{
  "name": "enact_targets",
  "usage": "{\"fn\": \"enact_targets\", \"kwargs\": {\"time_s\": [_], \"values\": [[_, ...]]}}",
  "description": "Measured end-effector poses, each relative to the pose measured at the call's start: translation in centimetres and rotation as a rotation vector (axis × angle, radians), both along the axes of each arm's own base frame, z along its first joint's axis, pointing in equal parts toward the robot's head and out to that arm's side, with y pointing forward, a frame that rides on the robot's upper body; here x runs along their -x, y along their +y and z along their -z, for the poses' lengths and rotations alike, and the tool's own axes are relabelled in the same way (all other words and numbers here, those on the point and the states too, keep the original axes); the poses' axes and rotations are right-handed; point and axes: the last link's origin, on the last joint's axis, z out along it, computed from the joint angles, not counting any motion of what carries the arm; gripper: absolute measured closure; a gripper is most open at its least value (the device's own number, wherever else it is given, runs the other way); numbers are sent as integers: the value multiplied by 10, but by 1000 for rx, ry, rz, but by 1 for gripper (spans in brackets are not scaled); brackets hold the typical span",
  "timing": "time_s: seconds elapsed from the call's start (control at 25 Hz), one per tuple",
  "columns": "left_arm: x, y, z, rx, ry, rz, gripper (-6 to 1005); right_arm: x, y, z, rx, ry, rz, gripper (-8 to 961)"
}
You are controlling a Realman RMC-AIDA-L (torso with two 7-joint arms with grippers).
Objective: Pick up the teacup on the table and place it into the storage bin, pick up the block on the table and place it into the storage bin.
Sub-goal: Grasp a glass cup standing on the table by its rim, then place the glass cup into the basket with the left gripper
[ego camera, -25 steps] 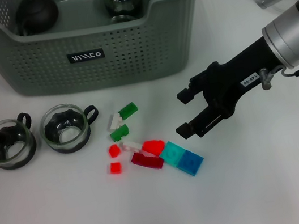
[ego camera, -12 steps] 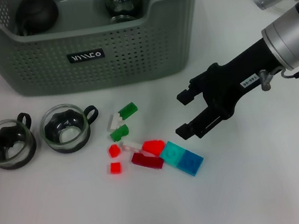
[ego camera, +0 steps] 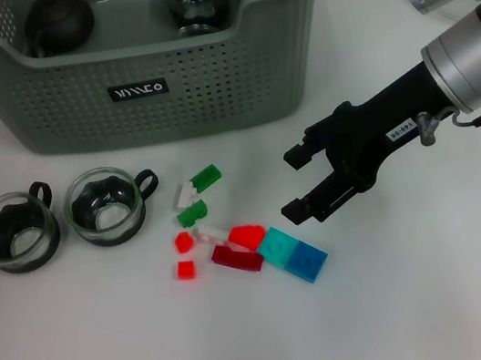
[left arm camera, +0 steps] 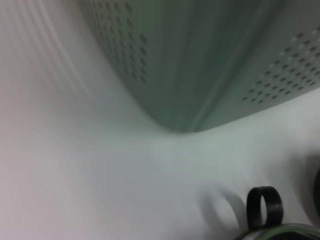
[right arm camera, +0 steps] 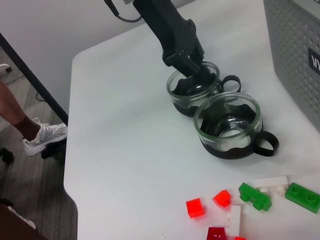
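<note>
Left pincer taking the outer teacup; right pincer waiting over the blocks.

Left pincer (ego camera: 2,220) is closing on the rim of the leftmost glass teacup (ego camera: 16,238), beside its twin (ego camera: 105,206), both standing before the storage bin (ego camera: 138,91); right pincer (ego camera: 300,179) is hovering wide open, empty, nearest the cyan blocks (ego camera: 292,254) on the bench (ego camera: 426,297).

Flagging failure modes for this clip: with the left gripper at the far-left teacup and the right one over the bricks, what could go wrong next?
The left gripper reaches into the far-left glass teacup with black holder; the neighbouring glass teacup sits so close that lifting may knock it. The open right gripper hovers beside tightly clustered small plastic bricks, so it may grab or scatter several. The grey-green perforated storage bin already holds dark cups.
</note>
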Motion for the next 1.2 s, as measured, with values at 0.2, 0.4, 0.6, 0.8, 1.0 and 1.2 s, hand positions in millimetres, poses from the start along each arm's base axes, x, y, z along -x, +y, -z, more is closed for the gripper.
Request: {"fn": "enact_targets", "kwargs": {"time_s": [0.2,0.4,0.6,0.8,1.0,1.2], "values": [[2,0,0,-19,2,-8,771,1,0,0,1,7,1,23],[4,-1,-2,-43,-6,-26,883,0,0,0,-2,8,3,23],[5,-3,-10,-80,-16,-42,957,-1,0,-1,-5,8,6,22],[-2,-9,-27,-124,-59,-55,956,-4,1,-5,-13,8,16,22],[-23,-24,-46,-119,-217,-24,957,-14,5,-16,-51,16,49,23],[-64,-40,-52,-19,-472,133,957,-25,8,-31,-86,31,94,23]]}}
